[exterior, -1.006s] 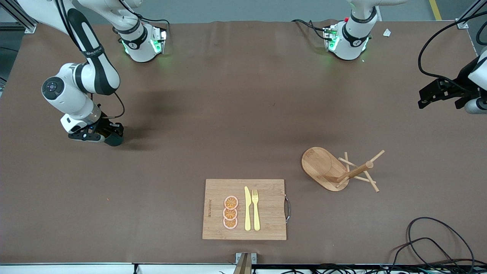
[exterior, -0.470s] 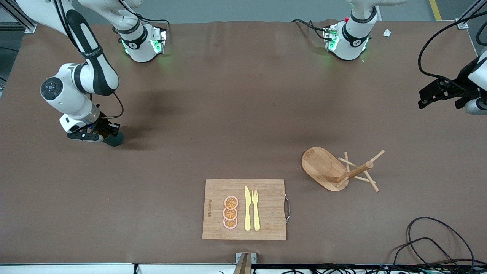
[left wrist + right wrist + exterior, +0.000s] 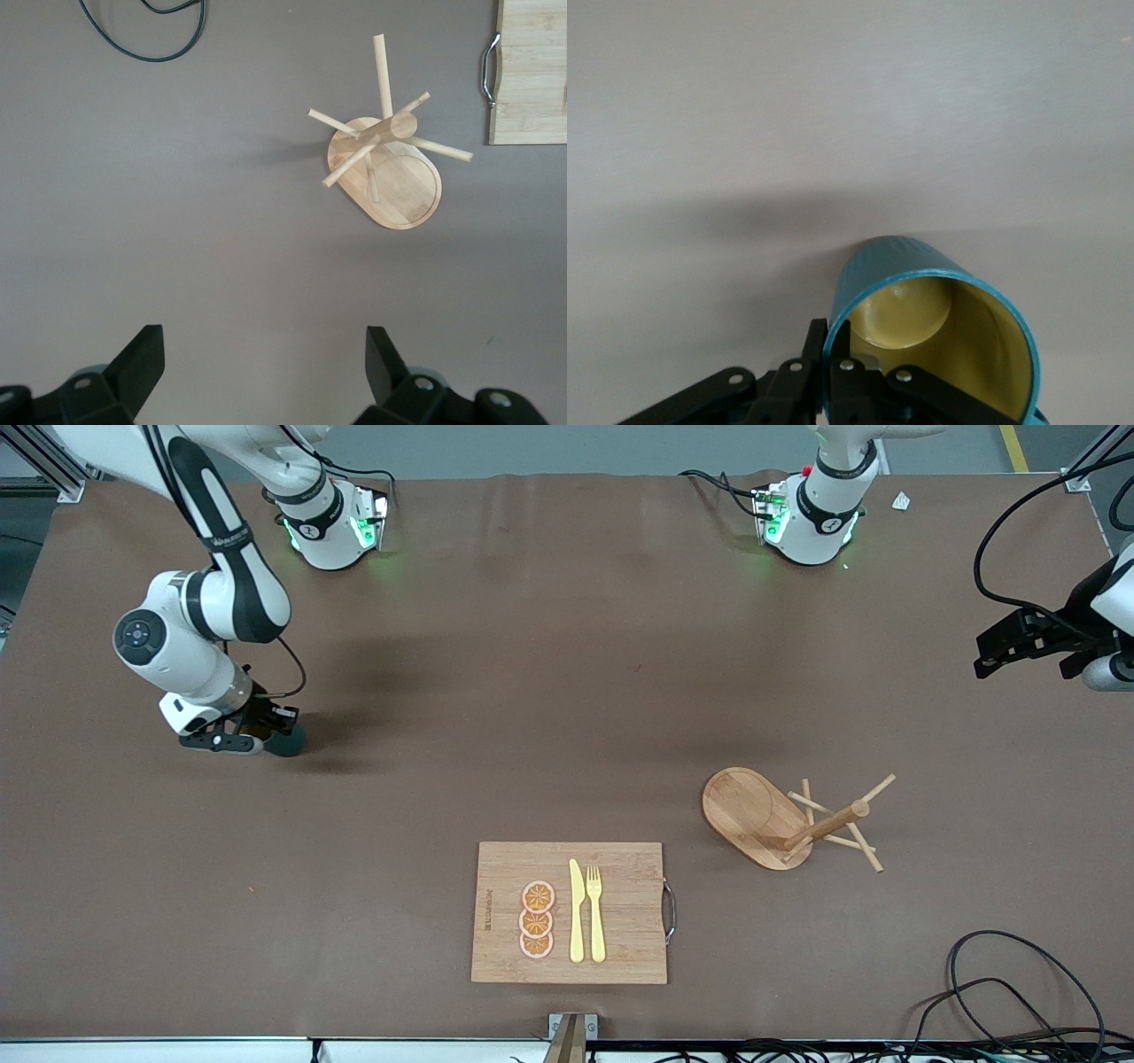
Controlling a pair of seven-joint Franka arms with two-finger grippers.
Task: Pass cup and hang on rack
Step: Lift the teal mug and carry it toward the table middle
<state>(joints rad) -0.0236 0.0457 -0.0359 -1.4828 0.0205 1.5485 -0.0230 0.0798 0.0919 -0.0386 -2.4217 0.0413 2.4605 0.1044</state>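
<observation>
The teal ribbed cup (image 3: 921,292), mustard-yellow inside, is held by its rim in my right gripper (image 3: 831,350), one finger inside and one outside the wall. In the front view the cup (image 3: 285,740) shows as a dark teal shape at my right gripper (image 3: 257,735), just above the table toward the right arm's end. The wooden rack (image 3: 802,819) stands toward the left arm's end; it also shows in the left wrist view (image 3: 385,164). My left gripper (image 3: 264,372) is open and empty, high up at the table's edge (image 3: 1019,642).
A bamboo cutting board (image 3: 496,948) with three orange slices (image 3: 537,919), a yellow knife (image 3: 576,911) and a fork (image 3: 595,912) lies near the front camera. Black cables (image 3: 1001,992) lie at the corner near the camera at the left arm's end.
My right gripper has lifted the cup slightly and moved it toward the table's middle. The left arm has not moved.
</observation>
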